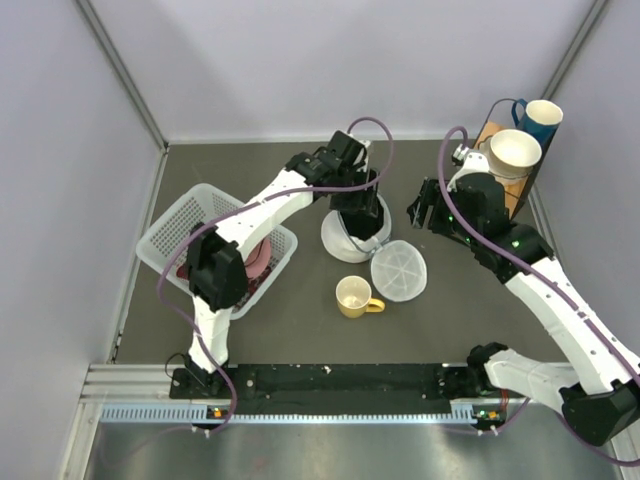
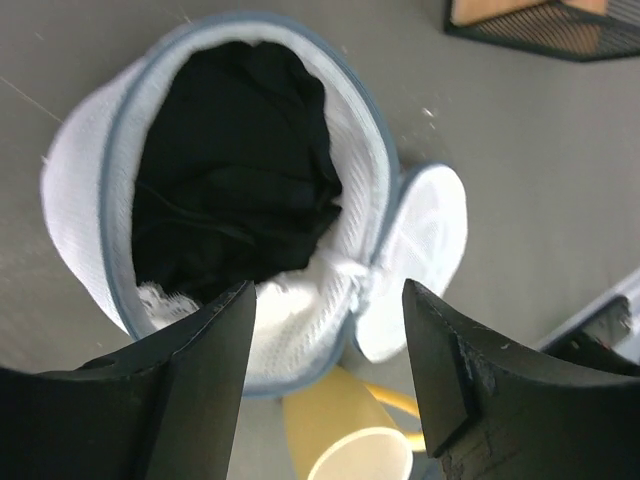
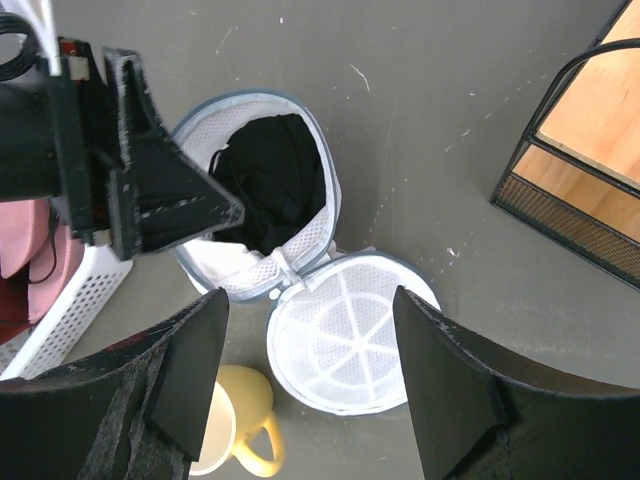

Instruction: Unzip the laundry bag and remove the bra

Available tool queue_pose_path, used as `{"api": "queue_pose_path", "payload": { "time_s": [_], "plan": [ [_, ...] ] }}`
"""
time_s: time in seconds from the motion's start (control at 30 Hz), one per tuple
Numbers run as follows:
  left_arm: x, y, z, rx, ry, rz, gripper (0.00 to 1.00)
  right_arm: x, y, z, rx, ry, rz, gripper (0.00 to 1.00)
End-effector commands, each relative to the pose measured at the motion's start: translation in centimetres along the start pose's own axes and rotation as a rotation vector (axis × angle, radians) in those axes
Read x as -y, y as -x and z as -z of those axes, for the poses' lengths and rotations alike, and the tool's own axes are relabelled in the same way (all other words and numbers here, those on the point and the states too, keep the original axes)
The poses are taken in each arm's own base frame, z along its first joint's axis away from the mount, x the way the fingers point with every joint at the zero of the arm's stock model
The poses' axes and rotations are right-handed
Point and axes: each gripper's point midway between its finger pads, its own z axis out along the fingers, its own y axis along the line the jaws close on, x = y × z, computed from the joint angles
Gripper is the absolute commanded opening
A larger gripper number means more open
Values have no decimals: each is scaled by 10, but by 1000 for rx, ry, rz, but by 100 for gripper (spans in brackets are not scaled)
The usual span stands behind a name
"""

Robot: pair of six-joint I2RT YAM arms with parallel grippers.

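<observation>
On the dark worktop [image 1: 300, 325] lie the opened laundry bag [image 1: 398, 271], a yellow mug [image 1: 353, 296], a white lattice basket [image 1: 188, 215] and a wire rack [image 1: 491, 133].

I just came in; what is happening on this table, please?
The laundry bag lies unzipped, its two halves spread open, with the black bra in one half. The left gripper hangs open right above the bra, holding nothing. The right gripper, also open and empty, is nearby. The bra is not yet out.
</observation>
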Motion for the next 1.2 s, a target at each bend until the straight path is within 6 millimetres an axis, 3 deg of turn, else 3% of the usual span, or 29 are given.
{"api": "queue_pose_path", "payload": {
  "time_s": [0.0, 0.17, 0.37, 0.47, 0.5, 0.53, 0.6, 0.63, 0.83, 0.97, 1.17],
  "plan": [
    [-18, 27, -26, 121, 180, -49, 66, 1, 10, 0, 30, -13, -23, 68],
    [-29, 41, -55, 188, 266, -67, 68, 3, 11, 4, 38, -15, -17, 68],
    [-47, 25, -96, 131, 306, -81, 73, 1, 6, 3, 23, 2, -31, 68],
    [-52, 18, -103, 106, 316, -78, 60, -1, 5, 1, 17, 4, -32, 67],
    [-50, 18, -99, 109, 315, -79, 53, -1, 4, 0, 13, 4, -31, 68],
    [-49, 19, -95, 117, 314, -76, 33, -1, 4, 0, 13, 4, -31, 67],
    [-42, 30, -76, 156, 305, -74, 16, -1, 3, -2, 8, 5, -26, 68],
    [-38, 32, -69, 162, 298, -78, 0, -1, 1, -5, -1, -1, -24, 67],
    [-1, 57, -6, 237, 158, -98, 0, 0, -8, -14, -37, -7, -21, 67],
    [25, 60, 31, 221, 25, -93, 0, 1, -7, -15, -28, -17, -21, 67],
    [39, 71, 78, 238, -110, -71, 0, 3, -3, -15, -13, -28, -26, 67]
  ]
}}
